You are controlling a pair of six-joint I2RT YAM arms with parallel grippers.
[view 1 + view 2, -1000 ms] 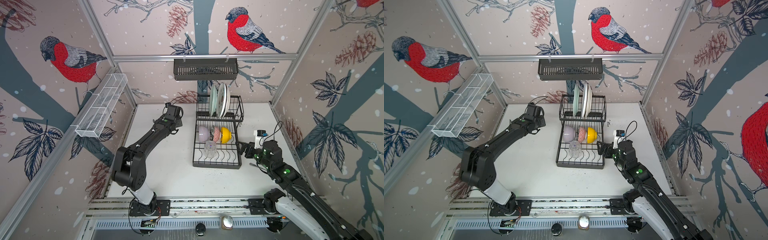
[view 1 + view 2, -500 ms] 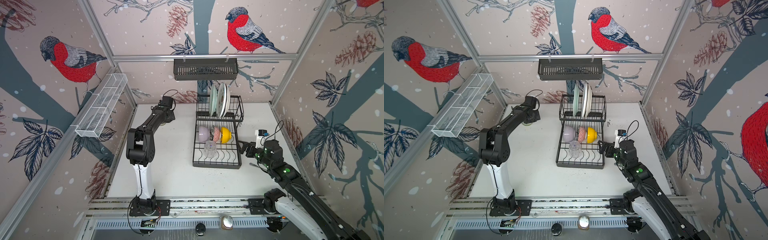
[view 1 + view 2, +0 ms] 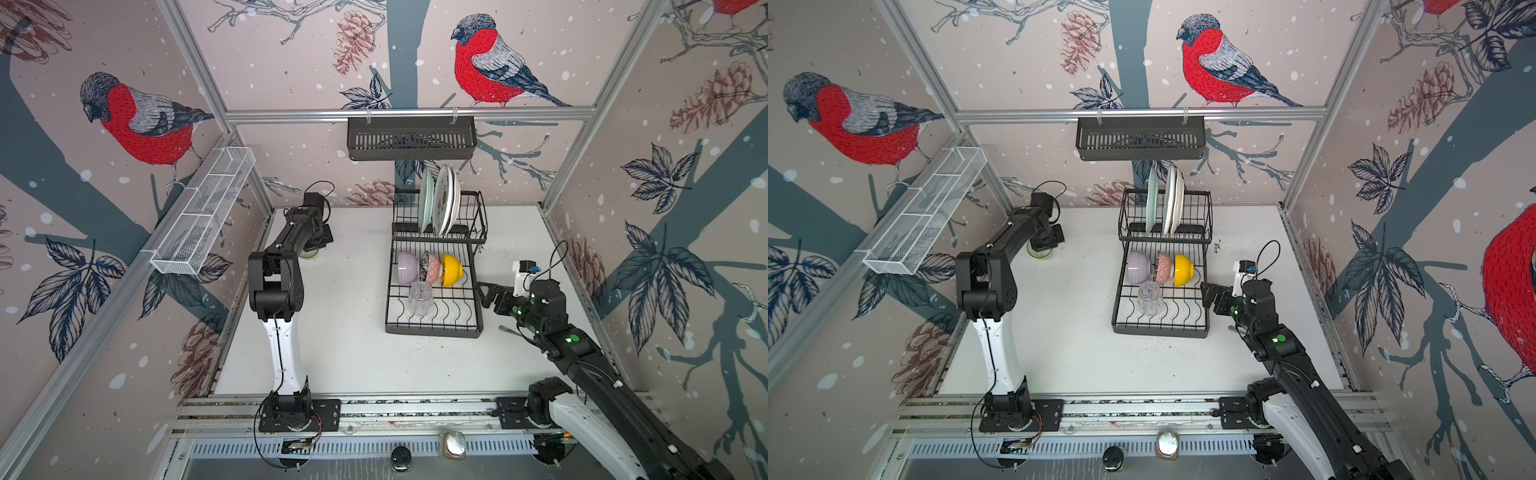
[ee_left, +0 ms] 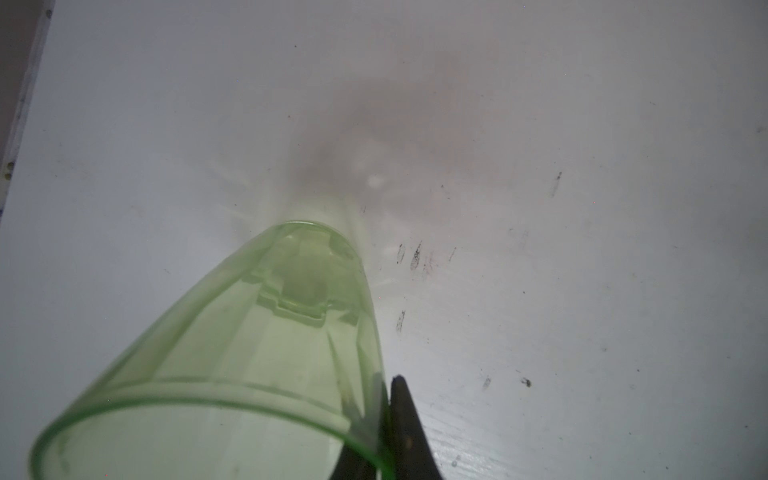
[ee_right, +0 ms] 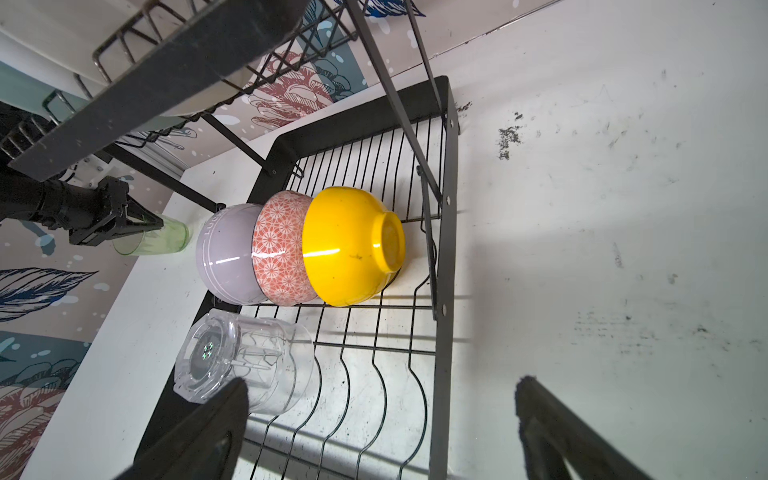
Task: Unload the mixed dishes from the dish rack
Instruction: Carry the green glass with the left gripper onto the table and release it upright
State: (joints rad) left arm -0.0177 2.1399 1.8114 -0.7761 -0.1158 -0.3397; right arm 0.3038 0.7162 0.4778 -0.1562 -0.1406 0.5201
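Green glass, left of centre, is clamped by left gripper; set-down judged in hand, release required. Right gripper is parted.

Smooth, translucent finish on the green glass, faintly smudged. Colourless, see-through and glossy on the clear glass. High-gloss glaze with sharp highlights on the yellow bowl, pink-patterned bowl and lilac bowl. Thin matt black coated wire across the dish rack, with flat dark bars at the frame. Shiny glaze on the plates. Matt white table, scuffed and flecked with dark marks. Fine white wire mesh for the trough. Matt dark slatted plastic for the basket.
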